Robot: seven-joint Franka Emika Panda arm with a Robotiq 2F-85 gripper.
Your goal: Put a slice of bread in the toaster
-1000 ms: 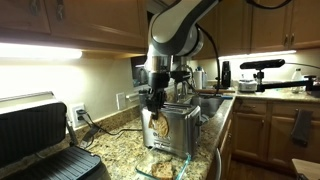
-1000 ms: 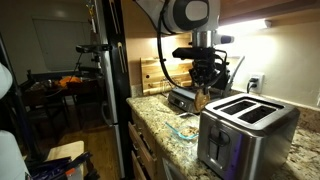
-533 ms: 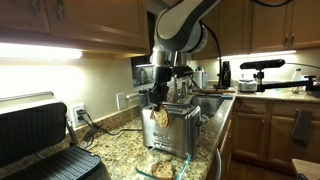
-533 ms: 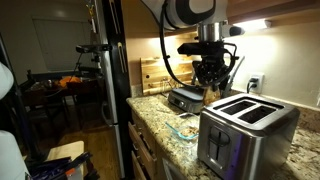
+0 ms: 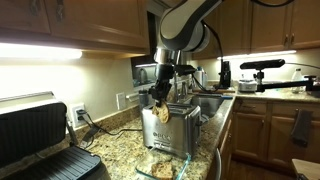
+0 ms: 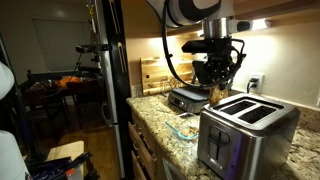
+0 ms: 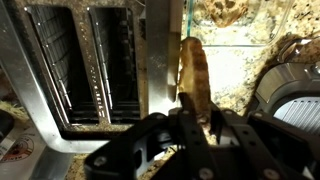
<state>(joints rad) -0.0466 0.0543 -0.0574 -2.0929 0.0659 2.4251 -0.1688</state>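
My gripper (image 5: pixel 161 92) is shut on the slice of bread (image 7: pixel 194 72), a tan slice with a darker crust held edge-on. It hangs above the counter just beside the shiny steel toaster (image 5: pixel 170 126), near its top edge. In the wrist view the toaster's two open slots (image 7: pixel 85 65) lie left of the bread. The bread (image 6: pixel 216 95) and the toaster (image 6: pixel 245 127) also show in an exterior view, with the gripper (image 6: pixel 215 85) above the toaster's far end.
A clear glass dish (image 6: pixel 186 129) sits on the granite counter (image 5: pixel 125 150) beside the toaster. A black-and-silver clamshell grill (image 5: pixel 38 135) stands open on the counter. The grill (image 6: pixel 187 97) sits by the wall. Cabinets hang overhead.
My gripper has carried the bread up and sideways toward the toaster's top. The toaster and dish have not moved.
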